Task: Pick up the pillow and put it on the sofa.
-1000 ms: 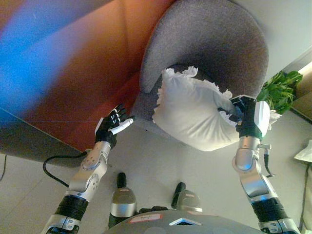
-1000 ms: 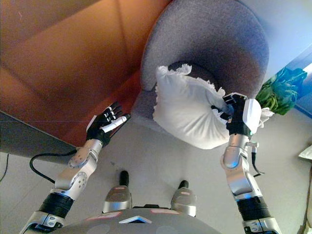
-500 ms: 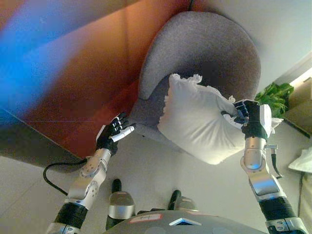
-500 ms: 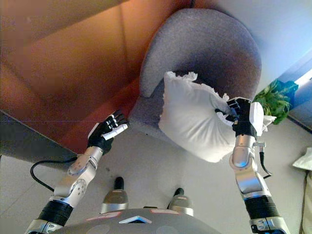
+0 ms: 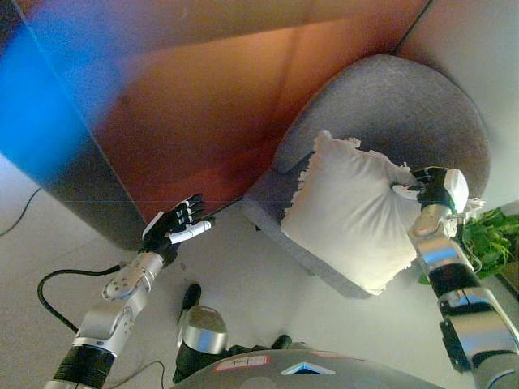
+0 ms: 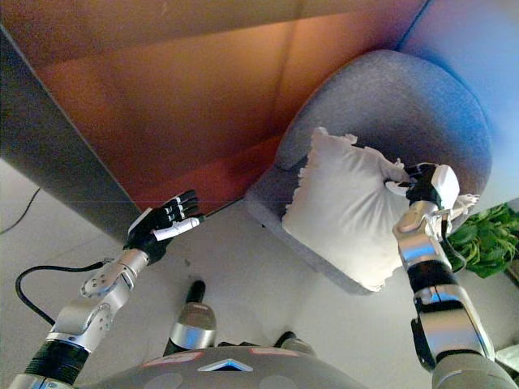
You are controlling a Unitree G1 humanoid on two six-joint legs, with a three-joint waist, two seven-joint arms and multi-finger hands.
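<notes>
White frilled fabric pillow point(image 5: 349, 215), pinched by right hand point(image 5: 431, 185), leans against grey rounded upholstered sofa point(image 5: 405, 105); left hand point(image 5: 173, 227), fingers straight, hovers well apart from the sofa.

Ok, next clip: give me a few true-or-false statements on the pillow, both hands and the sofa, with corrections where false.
1. The right hand grips the white pillow at its edge. True.
2. The left hand also holds the pillow. False: it is open and apart from it, out over the floor.
3. The pillow is over the seat of the grey sofa. True.
4. The pillow lies flat on the floor. False: it is held up against the sofa.
5. A green plant shows beside the sofa. True.
</notes>
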